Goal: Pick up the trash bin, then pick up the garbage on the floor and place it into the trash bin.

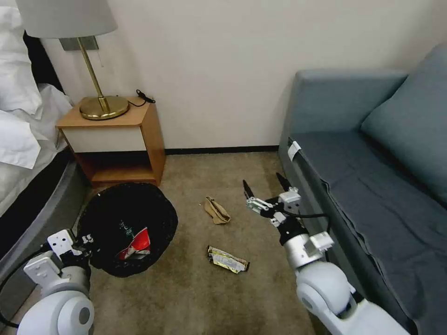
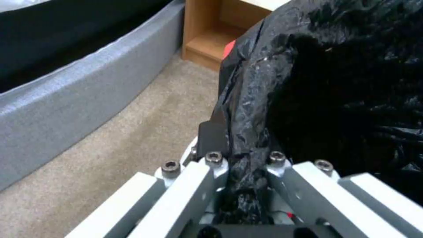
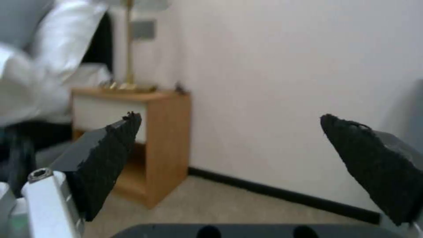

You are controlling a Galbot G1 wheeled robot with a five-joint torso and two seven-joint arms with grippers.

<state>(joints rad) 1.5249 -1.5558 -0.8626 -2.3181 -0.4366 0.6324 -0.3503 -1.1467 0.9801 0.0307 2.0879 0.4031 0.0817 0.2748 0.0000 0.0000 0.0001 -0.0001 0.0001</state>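
The crinkly black plastic bag lining the trash bin [image 1: 125,223] looks glossy and wrinkled. The beige carpet floor [image 1: 195,288] is matt and rough-piled. The tan crumpled paper [image 1: 216,210] looks dull and creased; the white-yellow snack wrapper [image 1: 227,259] shines like foil. The small wooden nightstand [image 1: 116,139] is smooth, the lamp's brass base [image 1: 103,107] polished metal, and the grey-blue sofa [image 1: 372,186] matt cloth.

Tan carpet [image 1: 186,288] covers the floor up to a plain cream wall [image 1: 223,70] edged by a dark baseboard [image 1: 219,150]. At far left a wooden nightstand [image 1: 116,139] carries a brass lamp [image 1: 100,100], beside a white-sheeted bed [image 1: 23,121]. A grey-blue sofa [image 1: 372,177] fills the right.
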